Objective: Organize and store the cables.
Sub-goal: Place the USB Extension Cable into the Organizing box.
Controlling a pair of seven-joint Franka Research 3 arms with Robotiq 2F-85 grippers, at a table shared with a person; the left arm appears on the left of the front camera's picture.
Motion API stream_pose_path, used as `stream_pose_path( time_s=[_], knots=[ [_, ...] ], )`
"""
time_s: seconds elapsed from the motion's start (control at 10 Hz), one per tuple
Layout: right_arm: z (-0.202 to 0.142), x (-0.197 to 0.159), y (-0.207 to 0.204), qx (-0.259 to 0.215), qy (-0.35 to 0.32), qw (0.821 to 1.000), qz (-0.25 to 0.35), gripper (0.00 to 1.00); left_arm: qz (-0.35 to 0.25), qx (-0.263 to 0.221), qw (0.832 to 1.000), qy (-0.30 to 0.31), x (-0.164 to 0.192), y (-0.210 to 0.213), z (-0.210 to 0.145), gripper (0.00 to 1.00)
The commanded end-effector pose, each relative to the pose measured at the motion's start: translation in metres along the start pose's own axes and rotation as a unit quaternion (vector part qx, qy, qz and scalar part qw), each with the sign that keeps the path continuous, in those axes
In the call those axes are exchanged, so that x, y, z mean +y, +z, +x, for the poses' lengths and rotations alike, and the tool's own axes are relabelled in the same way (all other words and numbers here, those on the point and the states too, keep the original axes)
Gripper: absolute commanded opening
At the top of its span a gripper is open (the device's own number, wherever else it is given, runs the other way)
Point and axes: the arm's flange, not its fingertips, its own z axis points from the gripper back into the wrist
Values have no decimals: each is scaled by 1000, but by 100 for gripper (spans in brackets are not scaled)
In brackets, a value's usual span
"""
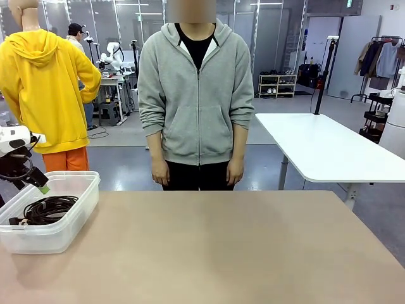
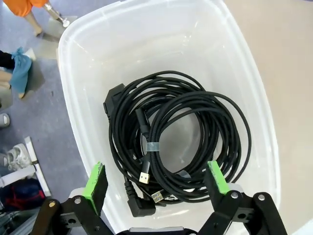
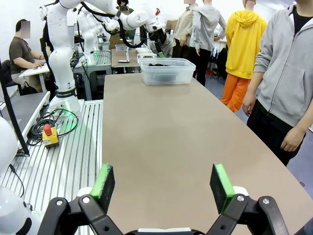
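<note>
Several coiled black cables [image 2: 176, 142] lie piled in a clear plastic bin [image 2: 93, 73], one tied with a small pale band, with plug ends showing at the lower left of the pile. In the front view the cables [image 1: 47, 209] rest in the bin [image 1: 69, 231] at the table's left edge. My left gripper [image 2: 156, 183] hangs open just above the bin with nothing between its green pads; the front view shows the left gripper [image 1: 35, 179] over the bin's back rim. My right gripper [image 3: 164, 183] is open and empty above the tan table [image 3: 161, 122], far from the bin [image 3: 166, 71].
A person in a grey hoodie [image 1: 196, 95] stands at the table's far side, hands down. The tan tabletop [image 1: 240, 253] stretches right of the bin. A white table [image 1: 323, 145] stands behind at the right.
</note>
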Motion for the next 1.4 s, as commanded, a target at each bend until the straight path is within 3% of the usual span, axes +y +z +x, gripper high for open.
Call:
stream_pose_path(
  time_s=[0.0, 1.3],
  knots=[
    [5, 1, 0, -4, -7, 1000, -4, 100, 3, 0, 1000, 0, 6, -1, 3, 100],
    [5, 1, 0, -4, -7, 1000, -4, 100, 3, 0, 1000, 0, 6, -1, 3, 100]
  ],
)
